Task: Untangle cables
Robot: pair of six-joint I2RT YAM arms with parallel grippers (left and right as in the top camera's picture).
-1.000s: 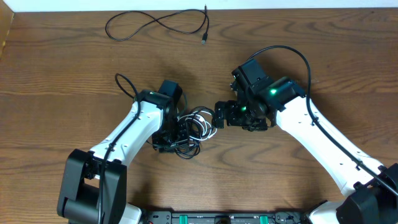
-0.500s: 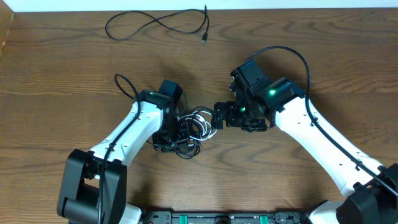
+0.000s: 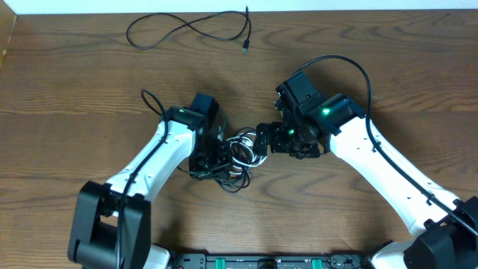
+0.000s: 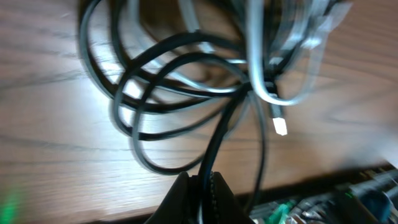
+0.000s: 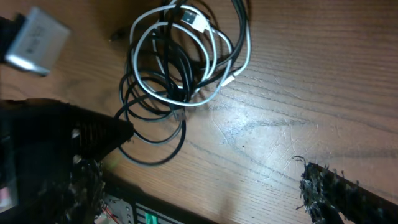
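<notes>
A knot of black and white cables (image 3: 239, 153) lies mid-table between my two arms. My left gripper (image 3: 215, 161) sits at the knot's left side. In the left wrist view the left gripper (image 4: 202, 186) is shut on one black cable (image 4: 214, 140) that rises into the looped tangle (image 4: 186, 81), where a white plug end (image 4: 280, 126) hangs. My right gripper (image 3: 267, 140) hovers at the knot's right edge. In the right wrist view the right gripper (image 5: 211, 168) stands open and empty, with the tangle (image 5: 180, 62) ahead of its left finger (image 5: 99, 134).
One more black cable (image 3: 187, 30) lies alone and loosely curved near the table's far edge. A thick black arm cable (image 3: 153, 101) loops out beside my left arm. The table's front edge with electronics (image 3: 261, 261) runs just below the knot.
My left gripper has closed onto a black cable and shifted a little right with it. The knot has moved slightly towards the right gripper, which stays open.
</notes>
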